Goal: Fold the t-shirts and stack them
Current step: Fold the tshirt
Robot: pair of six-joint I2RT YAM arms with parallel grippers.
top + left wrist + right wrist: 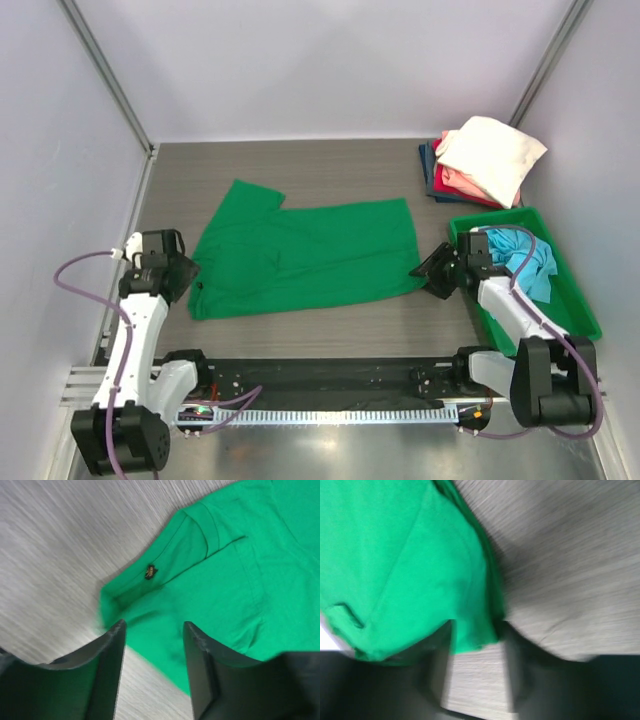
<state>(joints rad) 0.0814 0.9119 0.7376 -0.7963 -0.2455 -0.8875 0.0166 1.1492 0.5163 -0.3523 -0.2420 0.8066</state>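
Note:
A bright green t-shirt point(310, 255) lies flat across the middle of the table, one sleeve pointing to the back left. My left gripper point(190, 272) sits at its left edge. In the left wrist view that gripper point(154, 625) is open, with the shirt's corner point(220, 575) lying between and beyond the tips. My right gripper point(428, 270) is at the shirt's right edge. In the blurred right wrist view this gripper point(477, 630) is open too, a green hem point(420, 555) reaching between its fingers. At the back right, a cream t-shirt point(490, 155) tops a pink-red one point(455, 185) and a navy one point(428, 160).
A rigid green bin point(575, 305) stands at the right edge with a crumpled light blue t-shirt point(525, 260) inside, just behind the right arm. White walls close in the table on the left, back and right.

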